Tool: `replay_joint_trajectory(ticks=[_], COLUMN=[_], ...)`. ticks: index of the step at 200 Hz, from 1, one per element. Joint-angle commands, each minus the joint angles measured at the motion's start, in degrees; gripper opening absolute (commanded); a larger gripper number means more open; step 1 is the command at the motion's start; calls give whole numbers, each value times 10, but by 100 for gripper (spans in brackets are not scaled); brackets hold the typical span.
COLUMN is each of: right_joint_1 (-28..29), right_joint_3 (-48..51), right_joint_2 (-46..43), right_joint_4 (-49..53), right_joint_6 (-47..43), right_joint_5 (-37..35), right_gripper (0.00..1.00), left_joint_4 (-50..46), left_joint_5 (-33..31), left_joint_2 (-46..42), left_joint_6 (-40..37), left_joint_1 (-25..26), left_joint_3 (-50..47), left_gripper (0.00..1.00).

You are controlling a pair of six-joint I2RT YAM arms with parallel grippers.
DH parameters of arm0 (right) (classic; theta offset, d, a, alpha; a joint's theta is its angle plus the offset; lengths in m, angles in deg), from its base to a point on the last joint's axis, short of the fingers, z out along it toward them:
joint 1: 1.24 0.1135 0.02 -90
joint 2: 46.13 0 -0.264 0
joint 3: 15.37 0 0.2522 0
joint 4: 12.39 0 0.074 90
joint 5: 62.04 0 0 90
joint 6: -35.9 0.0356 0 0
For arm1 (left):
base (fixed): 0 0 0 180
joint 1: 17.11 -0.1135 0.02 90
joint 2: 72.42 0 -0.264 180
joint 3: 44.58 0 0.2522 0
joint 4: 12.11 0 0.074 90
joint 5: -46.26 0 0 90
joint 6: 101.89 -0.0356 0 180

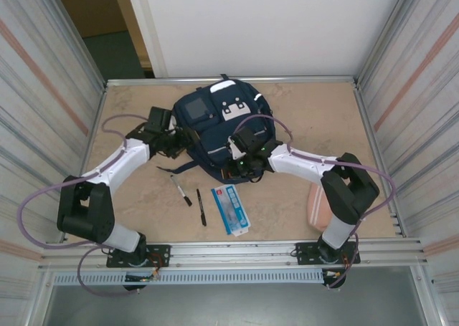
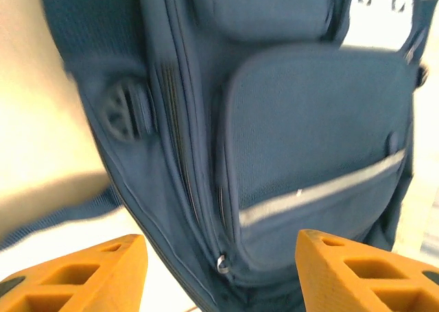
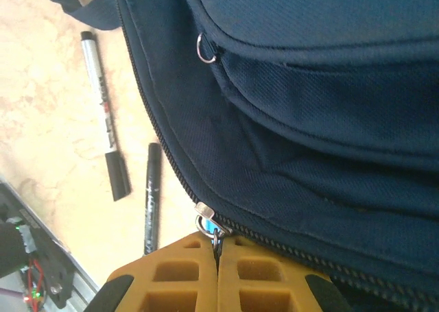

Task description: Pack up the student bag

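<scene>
Partly hidden: zip pull point(image 3: 207, 220) inside clamped right hand point(image 3: 218, 249).

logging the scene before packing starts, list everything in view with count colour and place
student bag: one, navy with white patches, back centre of table
marker: one, grey with black cap, in front of the bag
pen: one, black, right of marker
packet: one, blue and white, right of pen
pouch: one, pink, table's right side
zipper pull: one, silver, bag's near edge
table: one, beige
left gripper: one, orange fingers, open at bag's left side
right gripper: one, orange fingers, shut on zipper pull
</scene>
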Motion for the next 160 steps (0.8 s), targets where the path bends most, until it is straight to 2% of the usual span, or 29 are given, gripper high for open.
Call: replay_joint_trajectory(ticks=[1, 31, 69, 88, 103, 132, 160], right_joint_1=[5, 6, 12, 15, 12, -13, -38], right_joint_3=[-25, -34, -27, -32, -19, -12, 20], right_joint_2=[14, 24, 27, 30, 31, 26, -9], right_joint_4=[-30, -32, -56, -53, -83, -40, 14], right_joint_6=[-10, -2, 1, 4, 1, -8, -48], right_joint_5=[55, 65, 74, 80, 106, 100, 49], right_gripper=[0, 0, 0, 0, 0, 0, 0], left_joint_4=[-5, 48, 79, 115, 141, 134, 118], left_joint_5=[-7, -37, -55, -54, -75, -107, -94], left_joint_2=[10, 2, 18, 36, 47, 30, 20], left_joint_6=[41, 108, 144, 164, 147, 128, 87], left_joint_1=[20, 49, 73, 77, 87, 88, 59], left_joint_3=[-24, -66, -78, -87, -88, -89, -83], left_gripper=[58, 58, 57, 47, 36, 0, 0])
